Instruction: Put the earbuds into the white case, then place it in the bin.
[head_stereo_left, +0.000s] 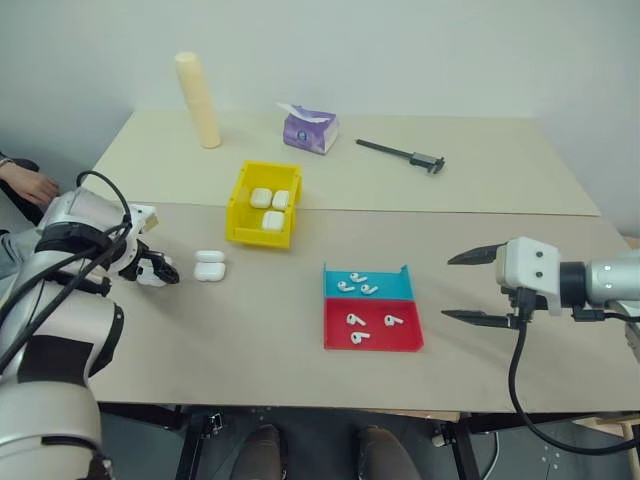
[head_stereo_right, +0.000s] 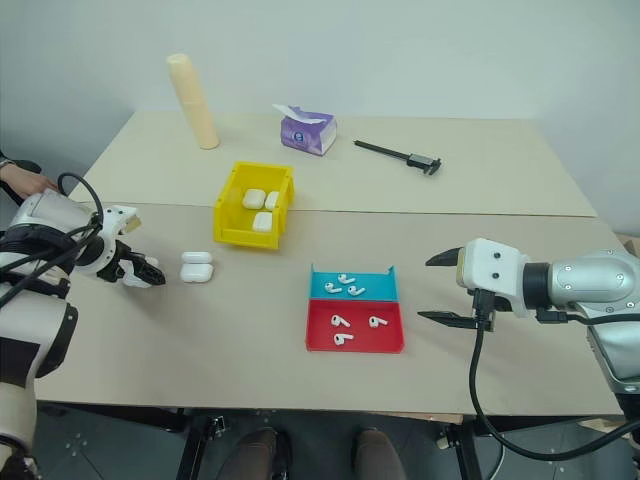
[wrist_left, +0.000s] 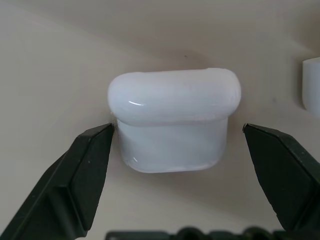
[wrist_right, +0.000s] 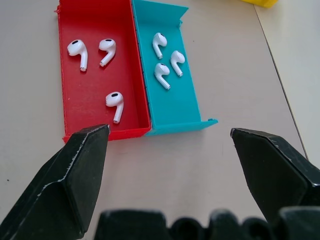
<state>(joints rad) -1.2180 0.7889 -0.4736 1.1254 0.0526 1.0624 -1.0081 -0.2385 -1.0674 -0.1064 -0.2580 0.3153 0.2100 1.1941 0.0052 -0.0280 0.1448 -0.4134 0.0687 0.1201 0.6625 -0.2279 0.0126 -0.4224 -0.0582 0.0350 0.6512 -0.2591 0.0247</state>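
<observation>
Left eye view. Case (head_stereo_left: 209, 265): on the table (head_stereo_left: 250, 330), just beside the left gripper (head_stereo_left: 160, 272), at the gripper's 3 o'clock; long axis across the table. Left arm far nearer than right. Bin (head_stereo_left: 243, 205): at the case's 1 o'clock, near, 3 cases inside. Earbuds (head_stereo_left: 356, 284): 3 in the blue tray (head_stereo_left: 390, 291), 3 in the red tray (head_stereo_left: 400, 338), at the case's 4 o'clock, well apart.

Right eye view. Right gripper (head_stereo_right: 444, 288): at the trays' 3 o'clock, near, above the table; jaws spread wide, nothing between them.

Left wrist view. Case lid closed, lying between the 2 fingers (wrist_left: 85, 165); 1 finger at or nearly at its side, the other apart. Jaws wide, not clamped; judged about to close.

Right wrist view. Trays ahead of the spread fingers (wrist_right: 75, 175); red beside blue, touching. Nothing held.
</observation>
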